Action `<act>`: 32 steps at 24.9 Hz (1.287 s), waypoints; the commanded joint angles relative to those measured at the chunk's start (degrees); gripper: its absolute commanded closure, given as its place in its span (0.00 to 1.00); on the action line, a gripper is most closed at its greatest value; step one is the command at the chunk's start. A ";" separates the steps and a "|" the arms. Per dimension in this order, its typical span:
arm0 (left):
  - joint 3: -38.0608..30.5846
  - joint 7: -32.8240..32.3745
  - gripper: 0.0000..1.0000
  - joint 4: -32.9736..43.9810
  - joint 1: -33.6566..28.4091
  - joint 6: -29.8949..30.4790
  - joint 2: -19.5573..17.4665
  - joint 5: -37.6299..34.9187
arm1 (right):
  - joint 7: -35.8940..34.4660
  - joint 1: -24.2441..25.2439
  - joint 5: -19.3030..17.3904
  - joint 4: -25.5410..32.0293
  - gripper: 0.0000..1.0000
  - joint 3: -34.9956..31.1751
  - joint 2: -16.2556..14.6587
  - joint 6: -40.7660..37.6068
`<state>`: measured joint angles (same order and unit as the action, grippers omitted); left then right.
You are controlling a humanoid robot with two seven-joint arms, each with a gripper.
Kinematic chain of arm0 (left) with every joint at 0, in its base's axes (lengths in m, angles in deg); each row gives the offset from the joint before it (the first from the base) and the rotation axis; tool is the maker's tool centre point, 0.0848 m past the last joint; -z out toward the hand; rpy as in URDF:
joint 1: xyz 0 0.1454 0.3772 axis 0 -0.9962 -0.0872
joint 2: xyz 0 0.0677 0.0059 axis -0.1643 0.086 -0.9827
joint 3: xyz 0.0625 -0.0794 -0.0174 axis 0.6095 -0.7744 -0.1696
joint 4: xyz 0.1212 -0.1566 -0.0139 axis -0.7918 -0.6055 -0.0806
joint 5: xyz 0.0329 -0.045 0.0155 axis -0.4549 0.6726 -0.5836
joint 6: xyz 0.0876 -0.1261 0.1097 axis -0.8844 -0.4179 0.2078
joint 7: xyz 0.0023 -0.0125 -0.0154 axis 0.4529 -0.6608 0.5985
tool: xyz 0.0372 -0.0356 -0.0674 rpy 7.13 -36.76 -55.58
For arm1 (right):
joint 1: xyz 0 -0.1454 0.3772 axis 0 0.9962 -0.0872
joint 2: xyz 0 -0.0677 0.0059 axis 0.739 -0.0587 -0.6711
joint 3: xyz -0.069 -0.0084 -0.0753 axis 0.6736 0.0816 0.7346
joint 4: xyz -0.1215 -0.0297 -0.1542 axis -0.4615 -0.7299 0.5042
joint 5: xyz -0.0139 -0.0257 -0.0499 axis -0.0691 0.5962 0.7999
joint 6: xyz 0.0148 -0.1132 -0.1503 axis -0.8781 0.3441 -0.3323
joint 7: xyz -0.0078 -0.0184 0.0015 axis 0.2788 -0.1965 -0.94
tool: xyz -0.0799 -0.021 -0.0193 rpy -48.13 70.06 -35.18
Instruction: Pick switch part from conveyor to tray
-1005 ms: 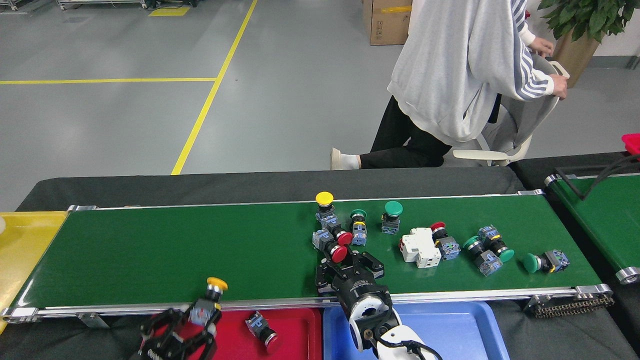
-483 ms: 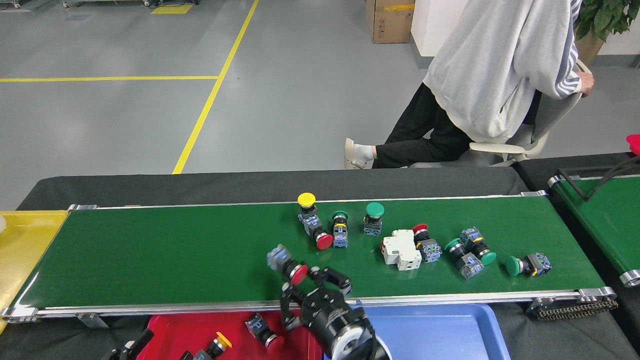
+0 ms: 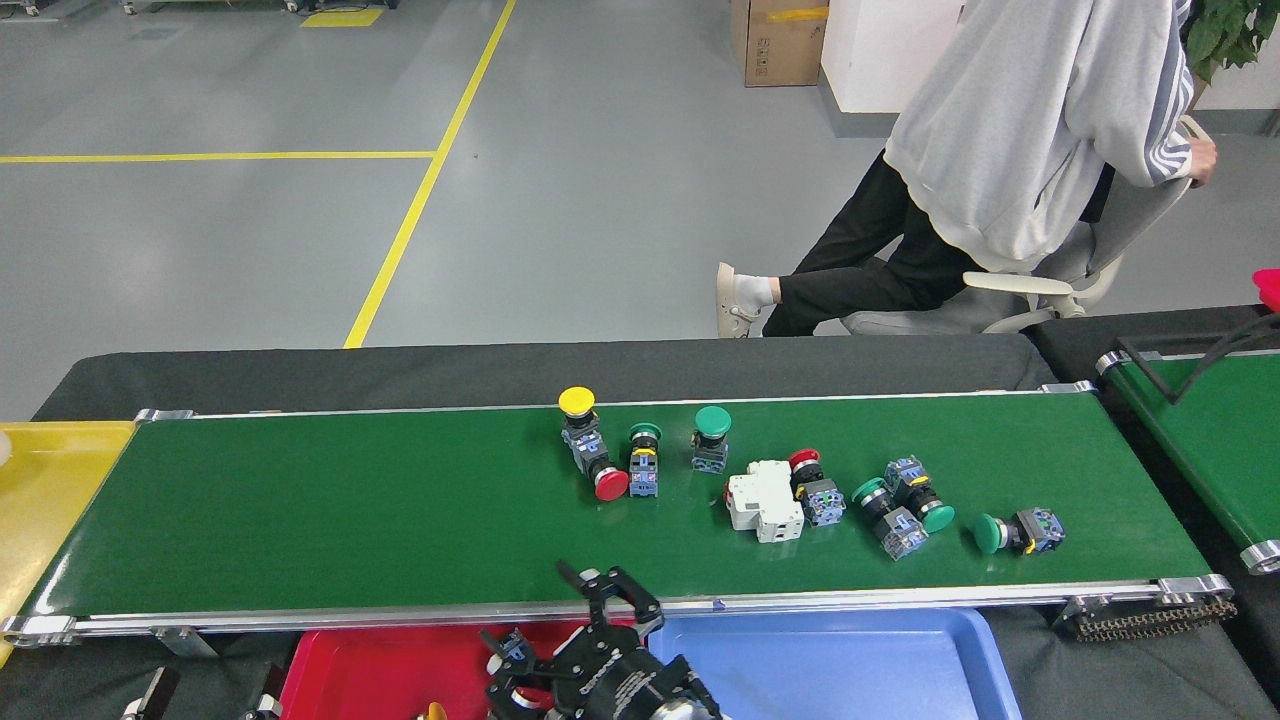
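Observation:
Several switch parts lie on the conveyor point(image 3: 350, 500): a yellow-capped one point(image 3: 578, 405), a red-capped one point(image 3: 610, 484), green-capped ones point(image 3: 711, 425) point(image 3: 1005, 533) and a white breaker block point(image 3: 763, 500). My right gripper point(image 3: 545, 625) hangs open over the near rail and the red tray point(image 3: 380, 660), with nothing between its fingers. Beside it, a blue-bodied switch part point(image 3: 515, 648) lies in that tray, and a yellow cap point(image 3: 432, 712) peeks in at the bottom edge. Only dark bits of my left gripper point(image 3: 205, 700) show at the bottom left.
A blue tray point(image 3: 860, 660) sits right of the red one, and a yellow tray point(image 3: 40, 480) lies at the belt's left end. A narrower second green belt point(image 3: 1210, 440) angles off at the right. A person in a grey hoodie point(image 3: 1030, 130) sits beyond the belt.
The parts on the belt drifted left. My right gripper lifted a red-capped switch off the belt, swung back over the red tray and now holds nothing. My left arm moved almost out of view.

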<state>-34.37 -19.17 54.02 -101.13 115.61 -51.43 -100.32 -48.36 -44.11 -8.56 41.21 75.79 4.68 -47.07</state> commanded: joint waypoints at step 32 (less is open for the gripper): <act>21.55 -7.92 0.00 -22.93 31.92 -8.24 0.91 -14.43 | 5.02 -9.58 -0.51 -14.39 0.01 -5.94 0.96 15.61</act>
<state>-12.90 -26.87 30.80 -70.41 107.68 -50.62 -114.62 -43.52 -52.40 -8.96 26.79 69.93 5.19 -30.90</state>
